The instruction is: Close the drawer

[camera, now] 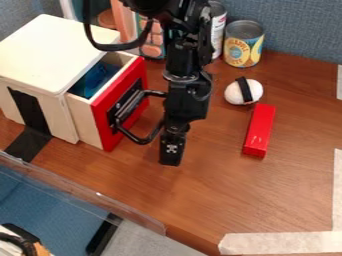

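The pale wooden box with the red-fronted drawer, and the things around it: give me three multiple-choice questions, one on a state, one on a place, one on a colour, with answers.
1. How does the red-fronted drawer of the pale wooden box stand?
A) Partly open
B) Fully shut
C) Upside down on the table

2. Where is the white egg-shaped object with a black band?
A) In the drawer
B) On the box
C) Between the yellow-labelled metal can and the red rectangular block

3. What colour is the drawer's looped handle?
A) White
B) Black
C) Green

1 A: its inside shows between front and box.
2 C: can behind it, block in front.
3 B: its bars are black against the red.
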{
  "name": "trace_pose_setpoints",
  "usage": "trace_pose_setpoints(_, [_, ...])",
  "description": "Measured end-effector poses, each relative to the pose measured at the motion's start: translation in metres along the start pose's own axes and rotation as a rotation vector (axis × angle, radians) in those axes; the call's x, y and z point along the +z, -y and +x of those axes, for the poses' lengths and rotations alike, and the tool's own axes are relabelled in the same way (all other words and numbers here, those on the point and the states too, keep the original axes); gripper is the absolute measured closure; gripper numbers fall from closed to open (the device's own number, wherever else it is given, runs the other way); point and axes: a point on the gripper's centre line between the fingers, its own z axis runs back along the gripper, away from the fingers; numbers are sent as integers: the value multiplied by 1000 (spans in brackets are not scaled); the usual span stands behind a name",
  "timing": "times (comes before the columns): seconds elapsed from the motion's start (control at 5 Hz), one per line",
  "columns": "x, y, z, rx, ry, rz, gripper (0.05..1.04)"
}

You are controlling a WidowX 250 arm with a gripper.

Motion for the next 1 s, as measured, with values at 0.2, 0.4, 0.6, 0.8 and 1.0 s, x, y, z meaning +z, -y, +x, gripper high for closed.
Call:
trace_pose_setpoints(0.2, [-1, -6, -13, 56, -6, 0, 83])
trace_pose_setpoints(0.4, [-2, -7, -21, 100, -10, -13, 83])
trace_pose_setpoints(0.6, [-4, -7, -26, 121, -11, -19, 83])
trace_pose_setpoints(0.8, [-5, -9, -35, 169, -21, -22, 83])
trace_pose_setpoints(1.0, [-5, -11, -43, 212, -21, -31, 82])
